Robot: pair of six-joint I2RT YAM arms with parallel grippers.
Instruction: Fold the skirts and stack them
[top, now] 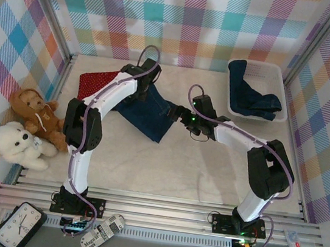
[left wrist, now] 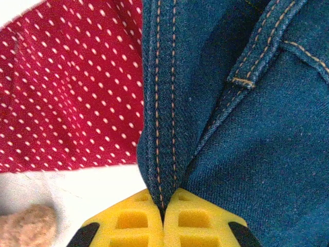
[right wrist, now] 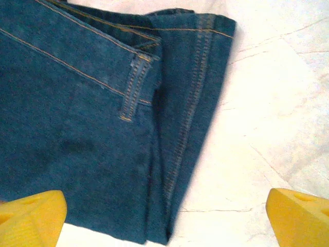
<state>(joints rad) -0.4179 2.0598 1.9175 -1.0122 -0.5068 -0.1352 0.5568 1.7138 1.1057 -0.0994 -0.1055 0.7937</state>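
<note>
Your left gripper (left wrist: pixel 163 206) has its yellow pads pinched together on a seamed fold of the denim skirt (left wrist: pixel 247 128). A double line of orange stitching runs straight down into the join between the pads. The cloth there is dark blue twill, doubled over itself. A belt loop and another stitched seam sit above and to the right of the pinch. Just left of the fold lies the red skirt (left wrist: pixel 67 87), red with tiny white dots. You cannot tell from the wrist view whether its edge goes under the denim or only meets it.

Your right gripper (right wrist: pixel 164 216) stands wide with nothing between its pads. One pad is over the denim's lower edge and the other is over the bare table (right wrist: pixel 277 118). Beyond the pads you see the skirt's waistband, a belt loop with orange bar tacks, and a narrow stitched panel folded along the right side.

From above, the denim skirt lies mid-table between the two grippers as a slanted dark blue shape, one corner pointing toward the arm bases. The red skirt shows at its left, partly covered by the left arm. Another dark skirt (top: pixel 252 96) is bunched in the white basket (top: pixel 283 94) at the far right corner. Two teddy bears (top: pixel 32 129) sit at the left edge, the brown one close to the red skirt.
</note>
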